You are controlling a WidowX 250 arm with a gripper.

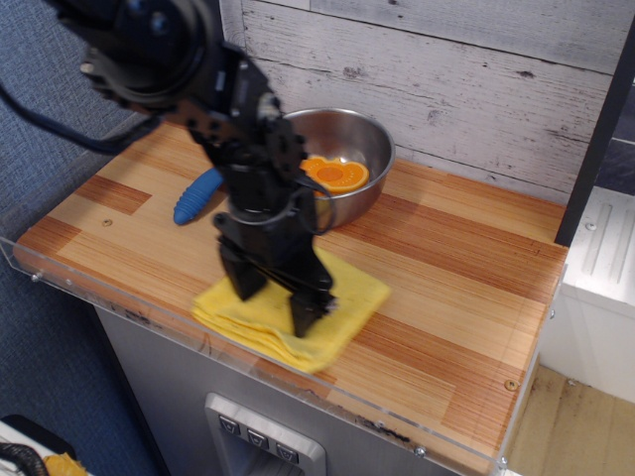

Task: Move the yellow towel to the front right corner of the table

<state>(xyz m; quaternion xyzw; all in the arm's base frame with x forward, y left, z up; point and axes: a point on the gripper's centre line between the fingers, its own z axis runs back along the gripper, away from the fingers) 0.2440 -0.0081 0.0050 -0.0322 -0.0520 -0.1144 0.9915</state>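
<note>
towel (pixel 298 312) lies at the near edge of the counter (pixel 446 297), around its middle, with the gripper (pixel 278 293) spread wide and pressing down on it, nothing pinched, so most of the slide to the near right corner remains.

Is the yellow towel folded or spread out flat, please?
Folded: the yellow towel shows stacked layers along its front edge, under the gripper.

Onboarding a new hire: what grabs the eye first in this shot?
The black gripper planted on the yellow towel near the table's front edge, left of centre. Behind it, a steel bowl holds an orange half; a blue object lies at left.
</note>
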